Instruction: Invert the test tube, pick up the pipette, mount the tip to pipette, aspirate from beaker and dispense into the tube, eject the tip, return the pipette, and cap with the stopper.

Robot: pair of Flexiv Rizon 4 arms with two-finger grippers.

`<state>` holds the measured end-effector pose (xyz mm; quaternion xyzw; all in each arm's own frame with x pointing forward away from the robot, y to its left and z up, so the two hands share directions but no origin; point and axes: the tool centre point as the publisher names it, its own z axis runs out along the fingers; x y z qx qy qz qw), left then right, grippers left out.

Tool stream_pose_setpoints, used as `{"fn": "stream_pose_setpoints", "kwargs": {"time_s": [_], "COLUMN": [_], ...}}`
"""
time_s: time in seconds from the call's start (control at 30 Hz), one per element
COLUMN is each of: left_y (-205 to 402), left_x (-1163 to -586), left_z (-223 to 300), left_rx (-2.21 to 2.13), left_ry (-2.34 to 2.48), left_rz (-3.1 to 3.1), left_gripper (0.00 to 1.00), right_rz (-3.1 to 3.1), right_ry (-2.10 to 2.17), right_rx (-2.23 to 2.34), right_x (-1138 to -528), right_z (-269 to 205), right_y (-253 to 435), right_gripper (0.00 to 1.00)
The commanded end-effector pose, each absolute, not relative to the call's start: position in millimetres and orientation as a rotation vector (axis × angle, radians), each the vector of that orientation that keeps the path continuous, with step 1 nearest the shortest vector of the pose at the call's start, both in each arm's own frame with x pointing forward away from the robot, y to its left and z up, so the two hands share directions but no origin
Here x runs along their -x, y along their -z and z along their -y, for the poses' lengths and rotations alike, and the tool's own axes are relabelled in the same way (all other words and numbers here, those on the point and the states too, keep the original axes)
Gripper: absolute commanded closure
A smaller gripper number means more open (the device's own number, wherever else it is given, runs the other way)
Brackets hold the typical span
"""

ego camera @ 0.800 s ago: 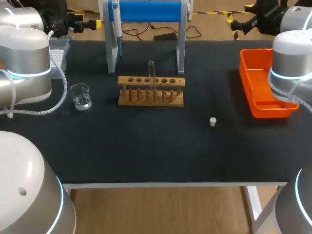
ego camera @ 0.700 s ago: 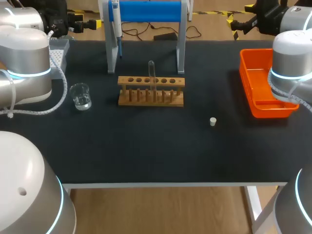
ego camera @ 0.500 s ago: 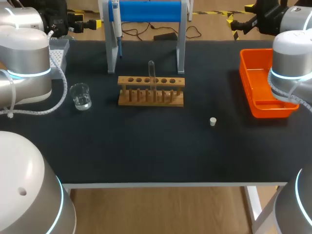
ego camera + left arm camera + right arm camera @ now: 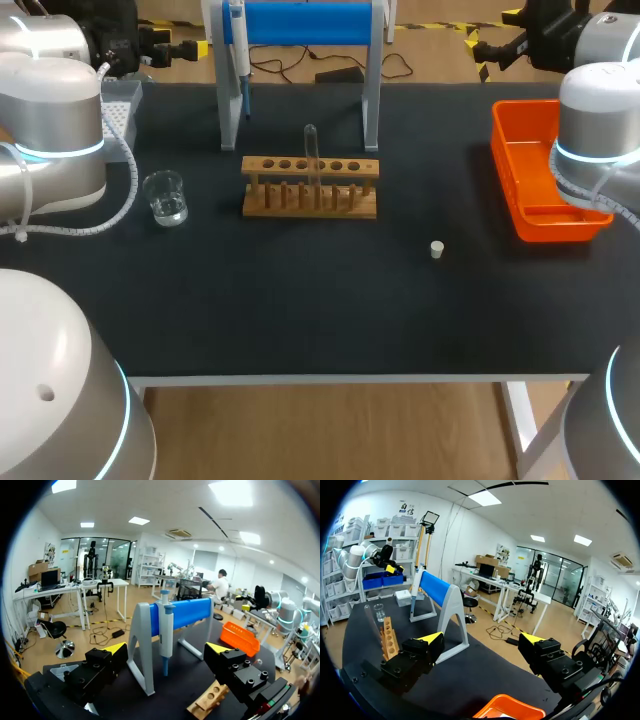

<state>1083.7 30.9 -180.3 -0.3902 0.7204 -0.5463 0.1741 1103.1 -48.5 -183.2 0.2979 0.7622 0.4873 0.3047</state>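
Tube (image 4: 311, 155) stands vertical in rack (image 4: 310, 187). Pipette (image 4: 237, 45) hangs upright on stand (image 4: 371, 90), nose down. My left fingers (image 4: 116, 648) and right fingers (image 4: 431, 639) are spread, holding nothing.

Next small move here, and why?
Probably bring the right claw toward the test tube standing in the rack. Both it and the left claw are open, empty and far from it. The pipette hangs on its stand, stopper untouched.

White stopper (image 4: 437, 249) (black table top)
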Motion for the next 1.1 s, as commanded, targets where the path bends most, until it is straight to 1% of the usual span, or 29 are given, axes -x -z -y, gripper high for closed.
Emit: {"fn": "stream_pose_setpoints", "kwargs": {"time_s": [0.03, 0.17, 0.4, 0.6, 0.77, 0.97, 1.1], "left_y": [181, 181, 181, 181, 181, 181, 181], "left_x": [-1083, -1083, -1083, -1083, -1083, -1083, -1083], "left_z": [-30, -30, -30, -30, -30, -30, -30], "left_rx": [1.106, 1.106, 1.106, 1.106, 1.106, 1.106, 1.106], "left_ry": [1.549, 1.549, 1.549, 1.549, 1.549, 1.549, 1.549], "left_rz": [-2.036, -2.036, -2.036, -2.036, -2.036, -2.036, -2.036], "left_gripper": [0.0, 0.0, 0.0, 0.0, 0.0, 0.0, 0.0], "right_rz": [-2.069, -2.142, -2.215, -2.243, -2.282, -2.322, -2.327], "right_ry": [-1.323, -1.392, -1.506, -1.714, -1.796, -1.803, -1.81], "right_rx": [-0.71, -0.594, -0.485, -0.344, -0.224, -0.1, -0.098], "right_x": [-1080, -1047, -1005, -972, -944, -920, -919], "right_z": [39, 23, -5, -39, -65, -88, -90], "right_y": [188, 201, 228, 243, 255, 267, 267], "right_gripper": [0.0, 0.0, 0.0, 0.0, 0.0, 0.0, 0.0]}}
